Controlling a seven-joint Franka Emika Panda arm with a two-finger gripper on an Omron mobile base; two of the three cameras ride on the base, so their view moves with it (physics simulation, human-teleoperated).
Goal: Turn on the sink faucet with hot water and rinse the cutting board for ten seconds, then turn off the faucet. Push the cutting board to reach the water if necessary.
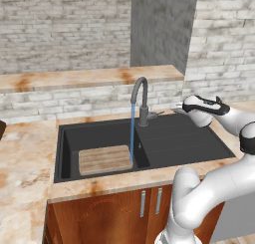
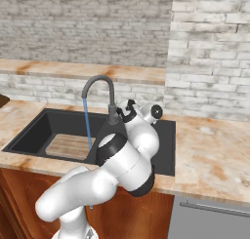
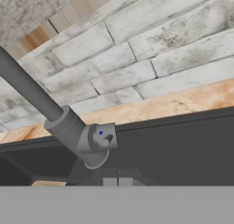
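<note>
The dark grey sink faucet [image 1: 143, 102] [image 2: 101, 87] arches over the black sink [image 1: 194, 138] [image 2: 29, 126]. A thin blue stream of water [image 1: 132, 133] [image 2: 87, 123] falls from its spout into the deep basin. It lands at the right edge of the wooden cutting board [image 1: 105, 159] [image 2: 68, 145], which lies flat on the basin floor. My gripper [image 1: 175, 107] [image 3: 117, 182] is shut and holds nothing. It hovers over the shallow section just right of the faucet's side lever [image 1: 157, 114] [image 3: 103, 138], with a small gap between them. A corner of the board [image 3: 48, 184] shows in the hand view.
Marbled beige counter [image 1: 25, 158] [image 2: 210, 155] surrounds the sink. A raised brick ledge with a counter top [image 1: 74, 78] runs behind the faucet, and a brick wall [image 2: 210, 52] stands at the right. Wooden cabinet doors [image 1: 114, 213] are below.
</note>
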